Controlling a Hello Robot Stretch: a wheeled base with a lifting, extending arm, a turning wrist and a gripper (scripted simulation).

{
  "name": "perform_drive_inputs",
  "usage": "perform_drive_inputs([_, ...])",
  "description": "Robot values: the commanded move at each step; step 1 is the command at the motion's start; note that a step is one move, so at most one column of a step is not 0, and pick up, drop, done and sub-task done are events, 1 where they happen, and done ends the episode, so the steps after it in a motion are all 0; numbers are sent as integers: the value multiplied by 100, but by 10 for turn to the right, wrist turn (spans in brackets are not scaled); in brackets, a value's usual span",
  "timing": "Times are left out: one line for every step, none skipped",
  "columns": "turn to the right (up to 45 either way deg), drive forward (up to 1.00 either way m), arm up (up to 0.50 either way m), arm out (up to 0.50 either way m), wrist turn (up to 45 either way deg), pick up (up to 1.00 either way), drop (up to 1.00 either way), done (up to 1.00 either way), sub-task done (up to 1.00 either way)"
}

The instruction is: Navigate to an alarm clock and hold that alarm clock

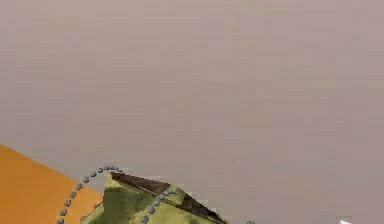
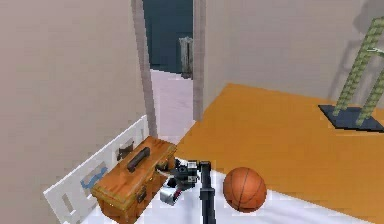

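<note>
Closest of all, dark arm bar (image 2: pixel 206 205) rising from the arm side view's bottom edge, just right of the middle. From that view's left: white slatted bed end (image 2: pixel 90 172). Against it, brown case (image 2: pixel 135 175) with a dark handle on top, lying on white bedding (image 2: pixel 300 212). Just right of the case, gripper (image 2: pixel 170 188), thin fingers (image 2: pixel 165 192) reaching leftward by the case's right side. Fingers' spread or grip: impossible to tell; likewise whether holding anything. At the fingertips, small pale shape (image 2: pixel 160 197) on the bedding, too small to name for certain as the alarm clock. Right of the arm, orange basketball (image 2: pixel 244 188) resting on the bedding, near the bar but apart from it. Farther out, orange floor (image 2: pixel 290 130), doorway (image 2: pixel 170 40) in the grey wall, and at far right a pale ladder-like frame (image 2: pixel 358 70) on a dark base. Forward view, left to right: orange patch (image 1: pixel 25 190) at lower left, then green-and-yellow mottled thing (image 1: pixel 140 205) edged by a beaded cord (image 1: pixel 85 180), with plain grey wall (image 1: pixel 200 70) behind.
</note>
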Motion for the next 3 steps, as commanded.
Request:
perform_drive_inputs([0, 0, -30, 0, 0, 0, 0, 0, 0])
perform_drive_inputs([0, 0, 0, 0, 0, 100, 0, 0, 0])
perform_drive_inputs([0, 0, 10, 0, 0, 0, 0, 0, 0])
